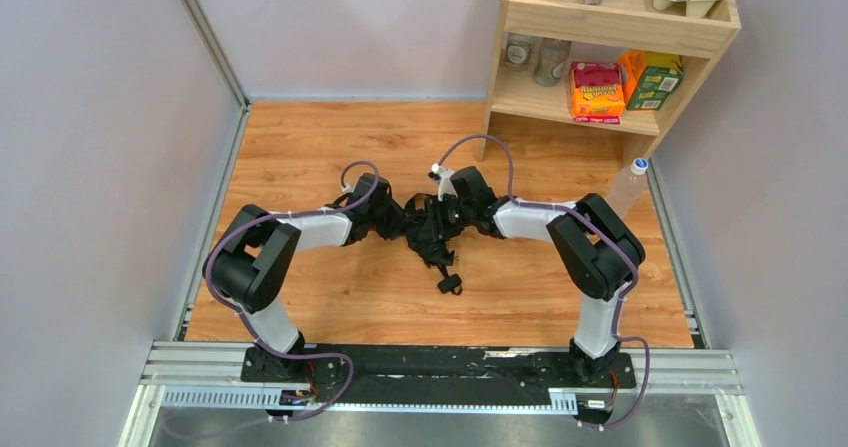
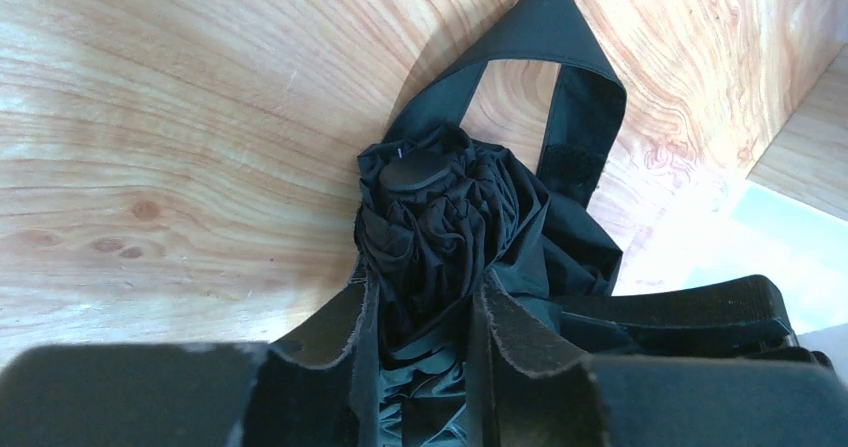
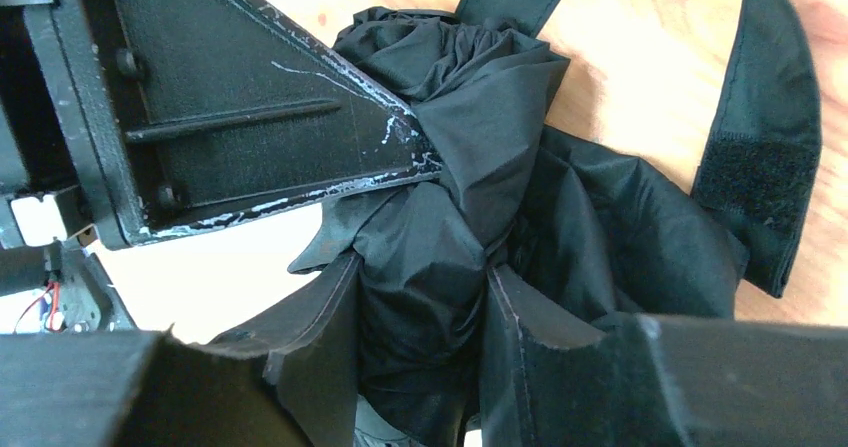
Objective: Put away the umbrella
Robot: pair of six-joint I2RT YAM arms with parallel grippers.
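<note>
A light wooden two-tier shelf unit (image 1: 610,19) stands at two o'clock on the wood-grain tabletop (image 1: 300,137). Its lower tier holds an orange-and-pink snack box (image 1: 596,92) beside a green carton (image 1: 655,79). A clear plastic bottle with a blue cap (image 1: 627,191) stands at three o'clock.

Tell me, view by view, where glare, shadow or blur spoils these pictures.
Top external: even light and sharp, but the umbrella reads as a black mass without detail. Left wrist: the umbrella's folds are sharp, the left gripper's fingers are soft, and the right edge is washed out. Right wrist: the table is bleached by glare and the right gripper's fingers are blurred.
</note>
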